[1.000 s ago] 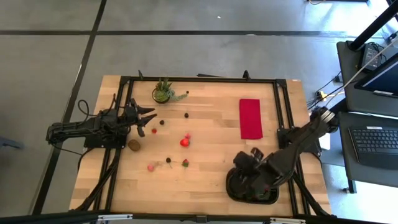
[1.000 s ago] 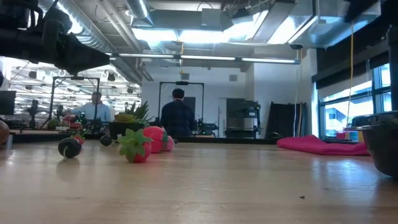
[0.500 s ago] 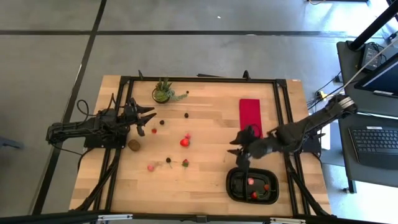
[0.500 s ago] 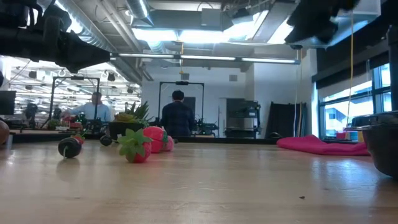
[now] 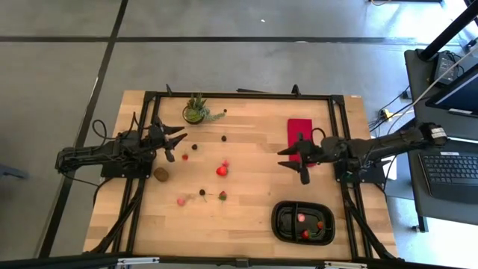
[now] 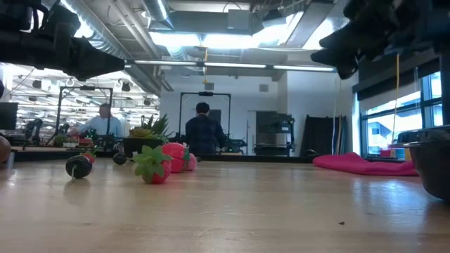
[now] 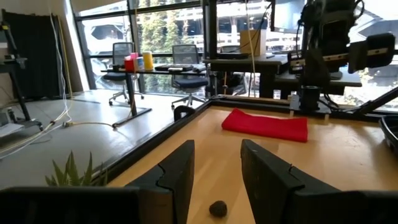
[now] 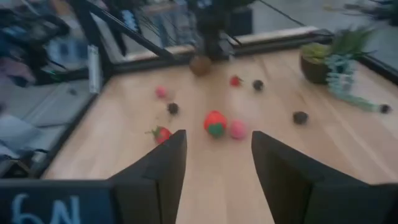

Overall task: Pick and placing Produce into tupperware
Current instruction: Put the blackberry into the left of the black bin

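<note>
The produce lies scattered on the table's left half: a red strawberry point(image 5: 222, 170) point(image 8: 215, 122), a pink piece point(image 5: 225, 162), a green-topped strawberry point(image 5: 222, 196) point(image 6: 156, 166), dark berries point(image 5: 224, 138) point(image 7: 217, 208) and a brown kiwi point(image 5: 161, 175). The black two-compartment tupperware point(image 5: 281, 222) stands near the table's near right corner, with three red pieces point(image 5: 301, 217) in it. My right gripper point(image 5: 292, 165) point(image 8: 217, 174) hangs open and empty above the table, beside the red cloth's near end. My left gripper point(image 5: 181, 143) point(image 7: 216, 180) waits open near the left edge, above the small fruit there.
A potted green plant point(image 5: 196, 110) stands at the far edge. A flat red cloth point(image 5: 300, 138) point(image 6: 358, 164) lies at the far right. A black frame runs round the table. People stand in the room beyond the table in the low view.
My right gripper has swung from above the tupperware toward the far edge, to a place beside the red cloth. It now faces the fruit on the left. The tupperware, covered by the arm before, now shows three red pieces inside.
</note>
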You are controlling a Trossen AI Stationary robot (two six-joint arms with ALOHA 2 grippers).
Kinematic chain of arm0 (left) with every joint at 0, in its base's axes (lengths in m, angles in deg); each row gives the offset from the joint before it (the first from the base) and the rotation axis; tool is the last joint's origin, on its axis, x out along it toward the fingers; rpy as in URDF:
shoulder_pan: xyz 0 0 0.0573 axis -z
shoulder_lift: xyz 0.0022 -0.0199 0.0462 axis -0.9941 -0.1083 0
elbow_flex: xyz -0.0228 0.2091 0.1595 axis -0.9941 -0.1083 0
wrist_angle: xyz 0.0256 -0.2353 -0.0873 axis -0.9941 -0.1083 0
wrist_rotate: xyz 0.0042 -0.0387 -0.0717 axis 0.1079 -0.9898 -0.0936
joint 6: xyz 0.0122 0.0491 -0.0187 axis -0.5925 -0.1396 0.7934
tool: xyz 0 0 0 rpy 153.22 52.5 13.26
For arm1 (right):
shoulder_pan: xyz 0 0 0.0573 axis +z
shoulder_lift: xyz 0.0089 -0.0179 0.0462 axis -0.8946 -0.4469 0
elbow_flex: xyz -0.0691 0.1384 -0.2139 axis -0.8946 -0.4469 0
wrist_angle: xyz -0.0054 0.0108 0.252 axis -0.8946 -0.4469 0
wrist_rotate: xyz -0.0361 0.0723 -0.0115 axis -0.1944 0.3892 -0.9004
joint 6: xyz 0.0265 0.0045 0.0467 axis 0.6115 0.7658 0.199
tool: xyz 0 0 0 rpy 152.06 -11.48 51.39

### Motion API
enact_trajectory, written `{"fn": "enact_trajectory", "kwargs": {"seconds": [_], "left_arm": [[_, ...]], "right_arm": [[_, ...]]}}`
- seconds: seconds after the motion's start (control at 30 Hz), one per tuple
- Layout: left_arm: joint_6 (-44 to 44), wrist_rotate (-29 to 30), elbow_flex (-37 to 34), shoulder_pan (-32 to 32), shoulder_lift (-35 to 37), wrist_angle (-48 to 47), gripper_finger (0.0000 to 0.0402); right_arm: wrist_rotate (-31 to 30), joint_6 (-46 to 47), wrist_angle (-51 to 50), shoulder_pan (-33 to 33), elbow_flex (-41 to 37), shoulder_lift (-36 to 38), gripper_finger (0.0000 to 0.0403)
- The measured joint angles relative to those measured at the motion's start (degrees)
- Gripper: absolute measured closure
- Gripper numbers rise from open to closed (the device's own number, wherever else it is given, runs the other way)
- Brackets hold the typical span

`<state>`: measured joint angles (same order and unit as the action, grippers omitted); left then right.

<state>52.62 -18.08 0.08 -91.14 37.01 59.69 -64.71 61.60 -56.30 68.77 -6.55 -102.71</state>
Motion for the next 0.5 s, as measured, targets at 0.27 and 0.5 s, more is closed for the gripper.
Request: {"fn": "enact_trajectory", "kwargs": {"seconds": [0.27,0.5], "left_arm": [[0.1,0.0,0.0,0.0,0.0,0.0,0.0278],[0.1,-0.1,0.0,0.0,0.0,0.0,0.0278]], "right_arm": [[9.3,4.5,10.1,-2.6,-9.1,1.4,0.0219],[9.2,4.5,12.7,-2.6,-12.3,1.9,0.0219]]}}
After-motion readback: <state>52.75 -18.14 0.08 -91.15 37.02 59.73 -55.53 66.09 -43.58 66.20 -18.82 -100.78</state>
